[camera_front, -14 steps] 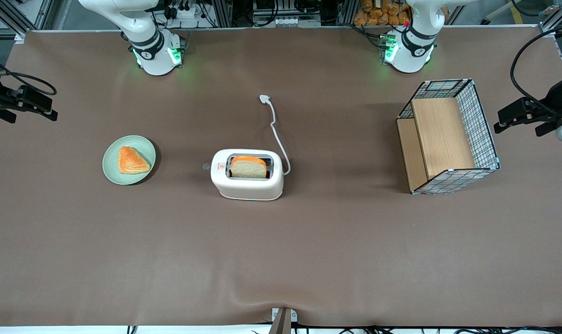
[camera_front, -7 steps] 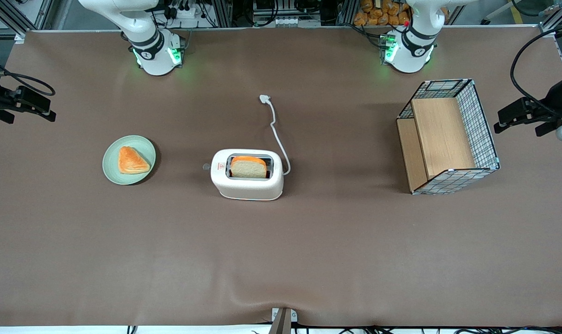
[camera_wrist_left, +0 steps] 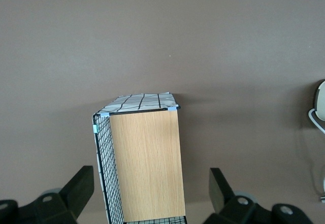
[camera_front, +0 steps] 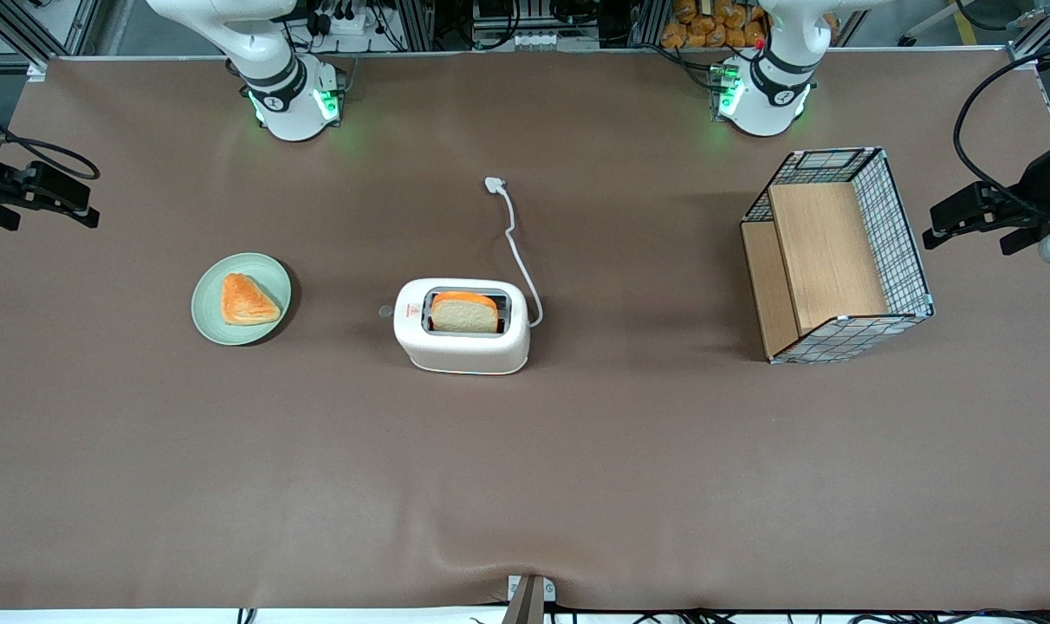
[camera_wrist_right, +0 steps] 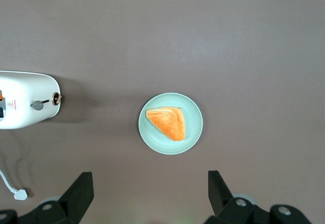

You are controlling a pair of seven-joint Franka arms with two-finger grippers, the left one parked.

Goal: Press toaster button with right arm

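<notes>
While the right arm's gripper (camera_front: 35, 192) hangs at the working arm's table edge, fingers (camera_wrist_right: 76, 196) spread apart and empty, the toaster (camera_front: 462, 325) sits mid-table, its button (camera_front: 385, 311) projecting toward nine o'clock, facing the plate (camera_front: 241, 298) and reachable.

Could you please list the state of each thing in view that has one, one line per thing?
toaster: upright on the table, bread slice standing in its slot.
toaster button: untouched, nothing near it.
cord: loose on the table, plug not connected.
green plate: holds one pastry.
wire basket: tipped on its side.
gripper: open, high above the plate, away from the toaster.
</notes>
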